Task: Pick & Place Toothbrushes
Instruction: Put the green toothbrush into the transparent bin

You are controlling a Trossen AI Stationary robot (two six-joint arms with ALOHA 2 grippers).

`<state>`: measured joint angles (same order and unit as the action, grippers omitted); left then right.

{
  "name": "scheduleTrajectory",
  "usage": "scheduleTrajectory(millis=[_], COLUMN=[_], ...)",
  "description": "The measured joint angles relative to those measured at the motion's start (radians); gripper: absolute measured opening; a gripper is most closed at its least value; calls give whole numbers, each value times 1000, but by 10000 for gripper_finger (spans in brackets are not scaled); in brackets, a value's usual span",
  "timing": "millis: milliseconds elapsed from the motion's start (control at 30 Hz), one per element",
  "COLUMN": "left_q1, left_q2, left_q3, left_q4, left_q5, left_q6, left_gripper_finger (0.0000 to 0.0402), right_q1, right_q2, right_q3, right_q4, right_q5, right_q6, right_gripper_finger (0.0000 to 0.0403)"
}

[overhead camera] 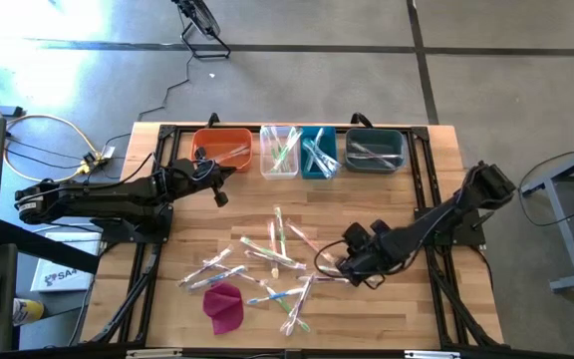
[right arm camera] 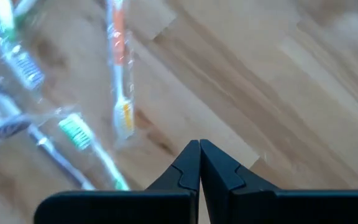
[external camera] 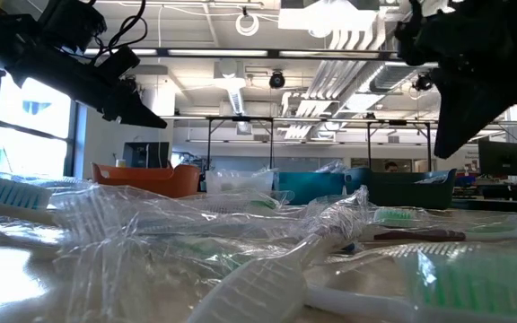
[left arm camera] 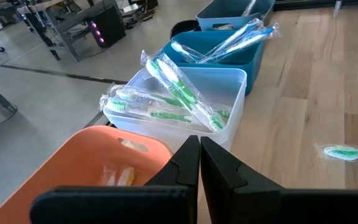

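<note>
Wrapped toothbrushes (overhead camera: pixel 267 264) lie scattered flat on the wooden table's middle, and some cross one another. My right gripper (overhead camera: pixel 332 261) hangs shut over the right end of the pile, pointing steeply down with nothing between its fingers (right arm camera: pixel 199 144). Below it lie an orange-handled toothbrush (right arm camera: pixel 120 74) and a green-bristled one (right arm camera: pixel 79 134). My left gripper (overhead camera: pixel 219 197) is shut and empty in front of the orange bin (overhead camera: pixel 222 148). In the low view both grippers (external camera: pixel 137 108) (external camera: pixel 456 135) hang clear above the wrappers.
Four bins stand in a row at the far edge: orange, clear (left arm camera: pixel 179 99) with green toothbrushes, teal (left arm camera: pixel 222 50), and dark blue-grey (overhead camera: pixel 375 150). A magenta cloth lump (overhead camera: pixel 224 304) lies near the front left of the pile. Bare wood shows at the table's right (overhead camera: pixel 417 229).
</note>
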<state>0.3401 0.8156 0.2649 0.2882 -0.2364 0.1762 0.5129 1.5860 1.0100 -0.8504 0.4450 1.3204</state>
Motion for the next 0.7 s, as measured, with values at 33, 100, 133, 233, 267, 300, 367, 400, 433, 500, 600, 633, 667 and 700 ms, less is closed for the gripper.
scheduleTrajectory(millis=[33, 100, 133, 233, 267, 300, 367, 400, 433, 500, 600, 633, 667, 700], left_q1=[0, 0, 0, 0, 0, 0, 0, 0, 0, 0, 0, 0, 0, 0], left_q2=[0, 0, 0, 0, 0, 0, 0, 0, 0, 0, 0, 0, 0, 0], left_q3=[0, 0, 0, 0, 0, 0, 0, 0, 0, 0, 0, 0, 0, 0], left_q4=[0, 0, 0, 1, 1, 1, 1, 1, 1, 1, 1, 0, 1, 1], left_q5=[0, 0, 0, 0, 0, 0, 0, 0, 0, 0, 0, 0, 0, 0], left_q6=[0, 0, 1, 1, 1, 1, 1, 1, 1, 1, 1, 1, 1, 1], left_gripper_finger=[9, 9, 9, 9, 9, 9, 9, 9, 9, 9, 9, 9, 9, 9], right_q1=[10, 22, 27, 38, 38, 38, 28, 21, 14, -5, -40, -55, -69, -84], right_q2=[0, 0, 0, 0, 0, 0, 0, 0, 0, 0, 0, 0, 0, 0], right_q3=[-17, -49, -64, -100, -110, -118, -125, -125, -125, -125, -125, -125, -125, -125], right_q4=[17, 46, 56, 101, 113, 121, 137, 140, 141, 145, 167, 175, 187, 201], right_q5=[25, 40, 40, 42, 46, 48, 50, 50, 48, 48, 43, 30, 13, -5], right_q6=[27, 84, 109, 164, 173, 174, 172, 171, 166, 128, 43, 17, -12, -37], right_gripper_finger=[2, 2, 2, 2, 2, 2, 2, 2, 2, 2, 2, 2, 2, 2])
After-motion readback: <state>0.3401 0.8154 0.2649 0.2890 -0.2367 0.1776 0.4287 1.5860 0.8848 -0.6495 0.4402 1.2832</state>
